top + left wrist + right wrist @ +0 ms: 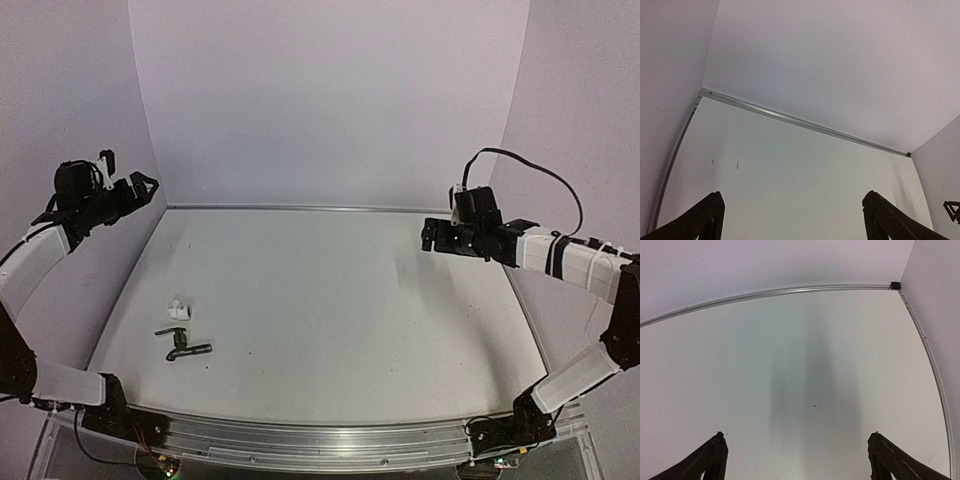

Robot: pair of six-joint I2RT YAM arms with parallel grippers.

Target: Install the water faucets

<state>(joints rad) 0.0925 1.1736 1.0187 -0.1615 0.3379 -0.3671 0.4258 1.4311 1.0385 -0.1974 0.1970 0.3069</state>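
Two arms hang high over the white table (340, 290), the left gripper (143, 185) and right gripper (427, 238) both spread wide and empty. The dark grey tap (182, 346) lies near the left front edge, with the white fitting (178, 309) just behind it. Best to send the nearer left arm, closing across the tap's body — not its thin lever.

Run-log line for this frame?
left gripper: open, raised, empty | right gripper: open, raised, empty | dark grey metal tap: lying on table, left-front | small white plastic fitting: beyond tap | install: not started
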